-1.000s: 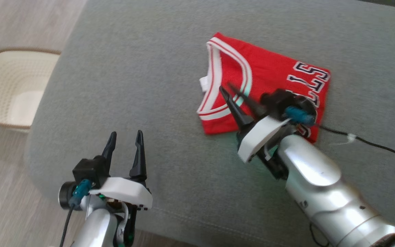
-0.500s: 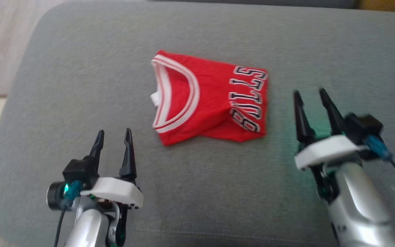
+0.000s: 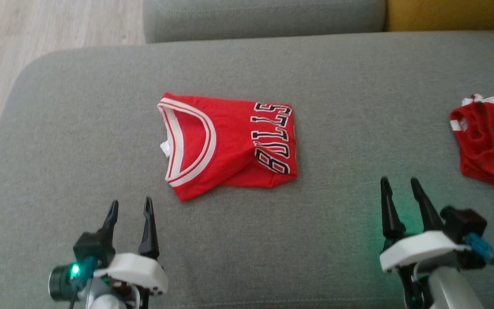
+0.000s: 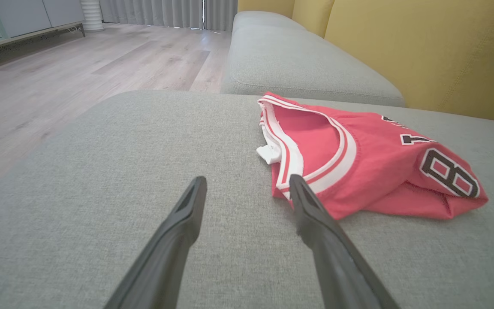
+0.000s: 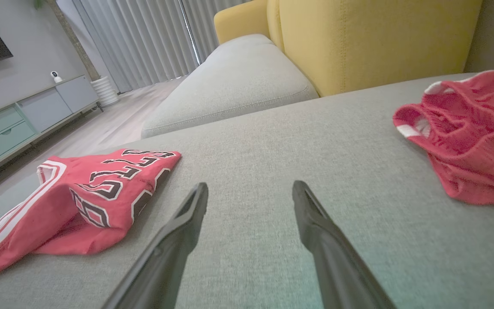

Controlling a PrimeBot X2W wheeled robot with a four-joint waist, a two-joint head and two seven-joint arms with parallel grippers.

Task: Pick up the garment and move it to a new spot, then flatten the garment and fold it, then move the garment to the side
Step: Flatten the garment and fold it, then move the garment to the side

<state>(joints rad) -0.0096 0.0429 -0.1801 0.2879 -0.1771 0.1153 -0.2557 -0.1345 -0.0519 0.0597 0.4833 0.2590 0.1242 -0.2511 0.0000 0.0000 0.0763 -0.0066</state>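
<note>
A second ago the right claw (image 3: pixel 399 180) hung over the garment (image 3: pixel 230 146) with its fingers nearly together. Now it sits at the lower right of the head view, fingers spread apart and holding nothing, well clear of the cloth. The head camera has also turned: the pale basket has left the frame and a crumpled red cloth (image 3: pixel 489 141) has come in at the right edge. The left claw (image 3: pixel 130 201) is at the lower left as before, fingers apart and empty.

The garment is a red mesh jersey folded into a compact, roughly rectangular packet. A white-and-red striped neckline curves along its left side, and black letters edged in white run along its right side. It lies flat on the grey seat cushion (image 3: pixel 337 86), a coarse woven fabric with rounded corners, in the centre of the head view. A yellow backrest (image 3: pixel 453 15) fills the upper right corner, and pale wood floor (image 3: pixel 58 25) the upper left.

In the left wrist view the garment (image 4: pixel 358 163) lies just past the right fingertip, its near corner close to the tip, though I cannot tell whether they touch. In the right wrist view it (image 5: pixel 79 193) lies at the lower left, apart from the fingers, with the crumpled red cloth (image 5: pixel 470 141) at the far right.
</note>
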